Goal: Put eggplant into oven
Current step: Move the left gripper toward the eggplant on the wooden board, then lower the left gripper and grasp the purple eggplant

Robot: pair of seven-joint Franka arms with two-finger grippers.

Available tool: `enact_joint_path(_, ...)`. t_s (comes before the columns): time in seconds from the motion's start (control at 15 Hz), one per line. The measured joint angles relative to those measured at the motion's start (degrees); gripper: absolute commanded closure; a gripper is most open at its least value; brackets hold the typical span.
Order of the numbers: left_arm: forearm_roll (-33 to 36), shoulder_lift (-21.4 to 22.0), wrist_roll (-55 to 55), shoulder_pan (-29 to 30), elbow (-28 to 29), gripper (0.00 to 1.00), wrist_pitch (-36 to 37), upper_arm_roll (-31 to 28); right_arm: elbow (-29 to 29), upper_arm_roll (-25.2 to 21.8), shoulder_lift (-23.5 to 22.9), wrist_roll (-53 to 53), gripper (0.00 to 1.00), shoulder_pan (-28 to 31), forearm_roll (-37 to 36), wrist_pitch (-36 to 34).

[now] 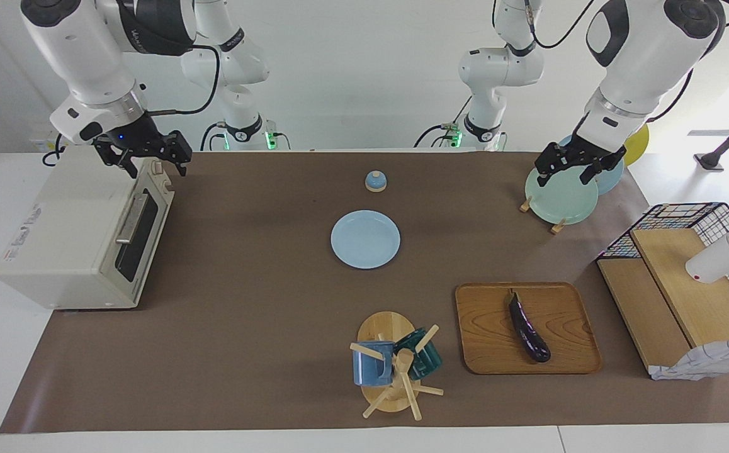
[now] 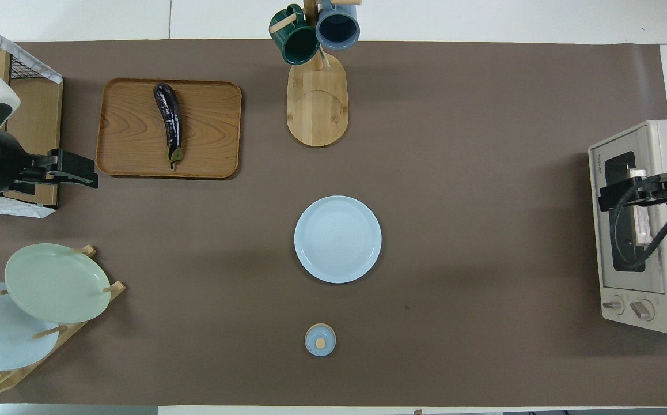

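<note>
I am looking across the table from the right arm's end. The right gripper [image 1: 145,159] is hanging over the oven [image 1: 84,234], fingers apart, nothing in them; the oven door is looking shut to me. Toward the other end, the eggplant [image 1: 529,328] is lying on the wooden tray [image 1: 484,327], well apart from the oven. I am judging it light, firm but bruisable, and its glossy skin slippery, so I am planning a grip across the thick middle. The left gripper [image 1: 577,166] is hovering near the wooden tray, fingers spread and empty.
</note>
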State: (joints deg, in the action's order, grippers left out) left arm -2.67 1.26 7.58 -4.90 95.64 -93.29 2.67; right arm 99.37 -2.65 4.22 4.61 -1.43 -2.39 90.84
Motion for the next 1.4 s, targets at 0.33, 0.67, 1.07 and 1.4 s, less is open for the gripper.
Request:
enact_joint_path(0.33, 0.0, -0.2, 0.1, 0.0, 0.4, 0.0, -3.4, 0.1, 0.0, 0.0, 0.0, 0.0, 0.0, 0.0, 0.0, 0.0)
enact_joint_path(0.67, -0.1, -4.6, 0.1, 0.0, -0.3, 0.0, -5.9, 0.3, 0.0, 0.0, 0.0, 0.0, 0.0, 0.0, 0.0, 0.0)
enact_joint_path(1.07, -0.2, -20.3, 0.1, -0.3, -5.1, 0.0, -18.0, 0.6, 0.0, 0.0, 0.0, 0.0, 0.0, -0.1, 0.0, 0.0)
enact_joint_path(1.4, -0.1, -31.0, 0.1, -2.1, -8.1, 0.0, -27.3, 0.9, 0.0, 0.0, 0.0, 0.0, 0.0, -0.2, 0.0, 0.0)
